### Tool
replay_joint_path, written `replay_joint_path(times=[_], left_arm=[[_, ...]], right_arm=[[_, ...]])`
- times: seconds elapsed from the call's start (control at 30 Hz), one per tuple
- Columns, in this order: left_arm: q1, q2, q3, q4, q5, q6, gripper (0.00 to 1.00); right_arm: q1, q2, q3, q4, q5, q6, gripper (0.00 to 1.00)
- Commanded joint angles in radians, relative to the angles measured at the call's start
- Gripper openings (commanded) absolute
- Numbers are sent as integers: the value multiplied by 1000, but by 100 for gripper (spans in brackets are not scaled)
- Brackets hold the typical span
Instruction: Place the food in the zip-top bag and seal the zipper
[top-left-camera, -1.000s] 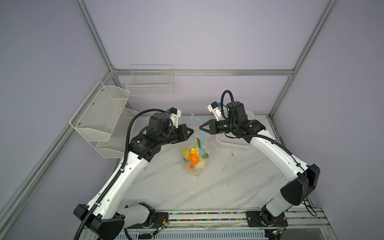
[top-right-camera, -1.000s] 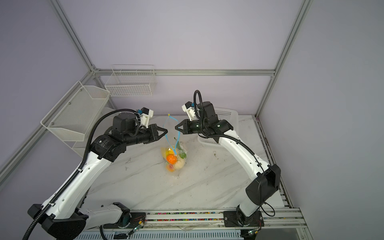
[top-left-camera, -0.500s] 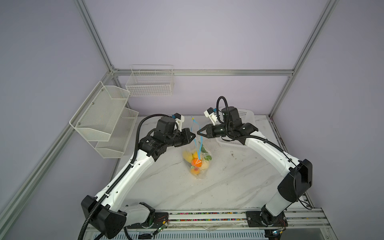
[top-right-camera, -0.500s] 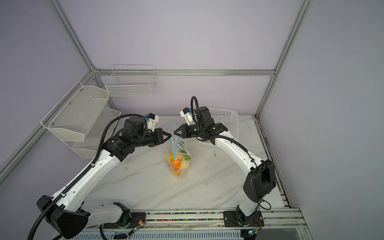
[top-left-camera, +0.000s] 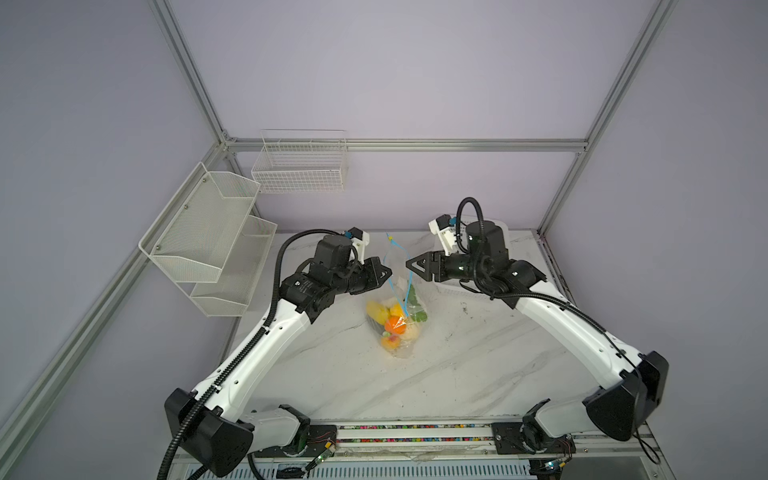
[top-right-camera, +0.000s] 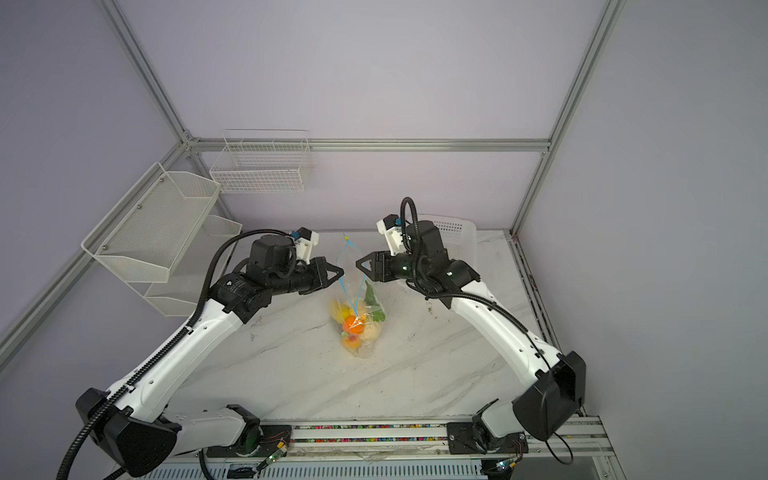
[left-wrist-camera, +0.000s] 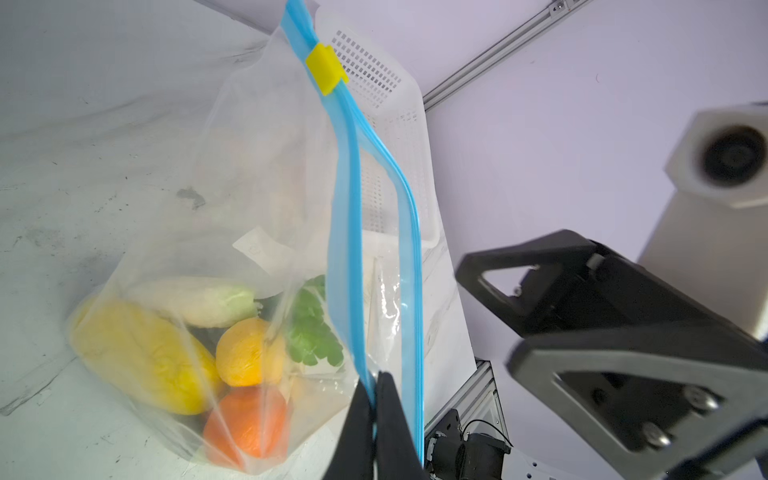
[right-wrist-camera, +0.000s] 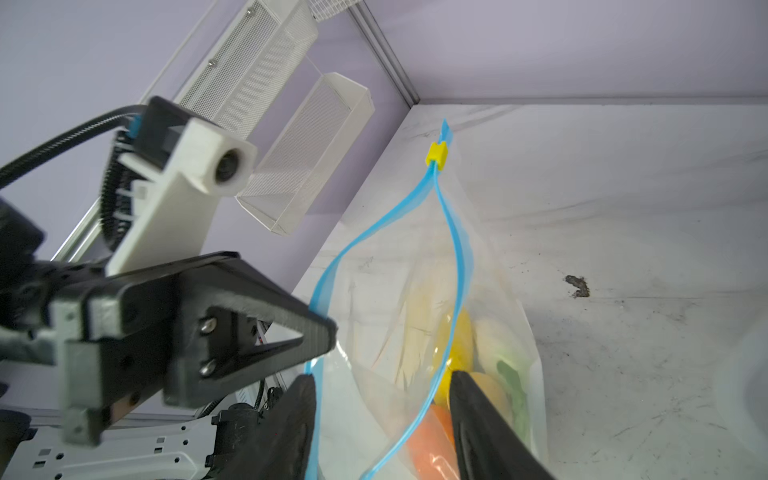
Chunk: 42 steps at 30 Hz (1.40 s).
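Note:
The zip-top bag (top-left-camera: 397, 332) is clear and crinkly and stands on the marble table in both top views. The food (top-left-camera: 392, 324) lies inside it: yellow (left-wrist-camera: 137, 357), orange (left-wrist-camera: 249, 419), a whitish piece and green leaves. Its mouth gapes between the two sides of the light-blue zipper (left-wrist-camera: 347, 208), and the yellow slider (left-wrist-camera: 327, 68) sits at the far, raised end. My left gripper (left-wrist-camera: 376, 378) is shut on one side of that strip and holds the mouth up. My right gripper (right-wrist-camera: 381, 378) is open, its fingers straddling the other side of the strip without pinching it.
A white perforated basket (top-right-camera: 457, 232) stands at the back right behind my right arm. Mesh shelves (top-left-camera: 208, 232) hang on the left wall and a wire basket (top-left-camera: 299, 166) on the back wall. The two grippers (top-left-camera: 388, 272) (top-left-camera: 409, 264) nearly meet over the bag.
My right gripper has opened and let go of the zipper strip. Both arms have shifted slightly while the left kept its hold on the bag.

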Motion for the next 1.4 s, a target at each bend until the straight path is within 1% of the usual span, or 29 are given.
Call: replay_joint_path(times=[0.0,0.1,0.17,0.23,0.33,0.43,0.53,0.67,0.73,0.8,0.9,1.0,1.1,1.27,1.33,1.37], left_arm=[[3,-6,-33,42,1,-11,0],[4,-8,-36,50,-6,-11,0],[4,-9,-38,54,-9,-13,0],[4,-8,-36,58,-8,-13,0],[4,-5,-34,59,-8,-13,0],[3,-6,-32,60,-6,-14,0],[4,-13,-33,58,-6,-13,0],[3,-24,-40,57,-9,-13,0],[4,-26,-41,57,-7,-13,0],[4,-27,-44,57,-5,-12,0],[4,-26,-44,57,-3,-12,0],[3,-30,-45,58,-2,-14,0],[4,-38,-48,58,-4,-14,0],[4,-52,-59,57,-12,-13,0],[3,-53,-61,57,-11,-14,0],[3,-53,-62,58,-10,-16,0]], right_arm=[[36,-149,-117,109,151,32,54],[122,-280,-267,201,275,40,54],[205,-336,-336,235,372,24,54],[311,-372,-389,271,492,-5,54],[461,-370,-450,344,648,-42,54],[575,-321,-475,399,779,-90,56],[627,-270,-466,392,879,-105,57],[645,-241,-462,351,983,-80,58],[646,-238,-464,332,1014,-59,58],[646,-239,-469,336,1014,-46,58],[646,-241,-488,361,1009,-22,56],[646,-225,-497,386,995,-10,51],[646,-209,-486,363,1021,-10,49],[645,-279,-489,356,1022,-24,48],[645,-294,-511,367,1025,-35,49],[645,-292,-521,384,1021,-52,51]])
